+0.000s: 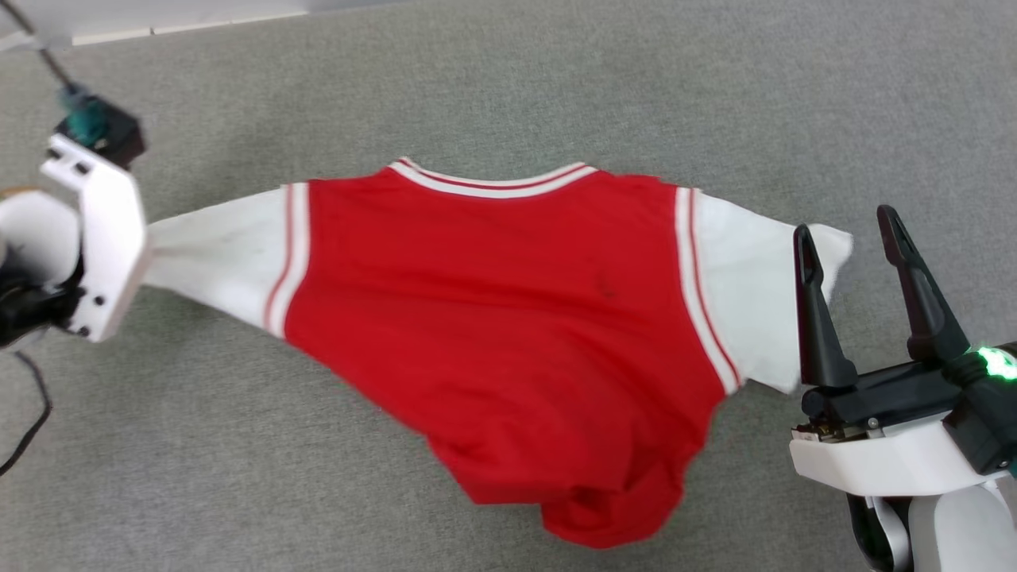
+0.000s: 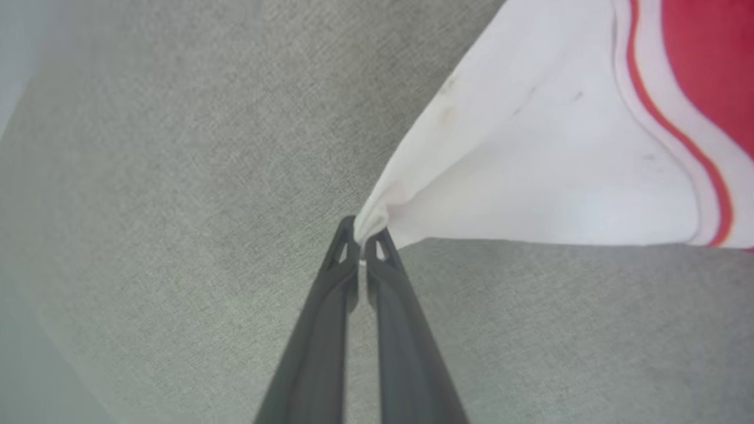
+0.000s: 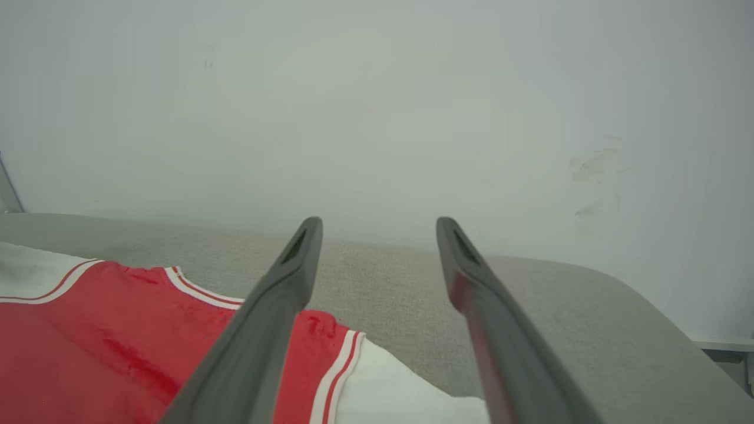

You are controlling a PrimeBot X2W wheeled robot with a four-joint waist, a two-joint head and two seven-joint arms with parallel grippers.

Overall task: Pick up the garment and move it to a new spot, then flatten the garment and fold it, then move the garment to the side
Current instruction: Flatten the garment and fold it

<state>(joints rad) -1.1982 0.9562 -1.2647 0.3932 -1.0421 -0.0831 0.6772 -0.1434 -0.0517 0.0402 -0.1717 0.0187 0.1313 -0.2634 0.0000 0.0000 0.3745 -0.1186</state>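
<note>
Left gripper (image 2: 360, 237) pinches garment (image 2: 542, 171) sleeve tip, seemingly lifted.

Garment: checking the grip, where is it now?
Head view, centre of the grey surface: the garment is spread out, its left sleeve pinched by the left gripper, the open right gripper over its right sleeve.

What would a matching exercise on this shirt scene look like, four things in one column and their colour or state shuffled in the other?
Column one:
1. left gripper
2. right gripper
3. garment, torso panel
4. surface under it

Column two:
A. grey
B. red
C. fingers wide apart
D. fingers shut on the tip of the white sleeve

Pairs: 1-D, 2-C, 3-B, 4-A
</note>
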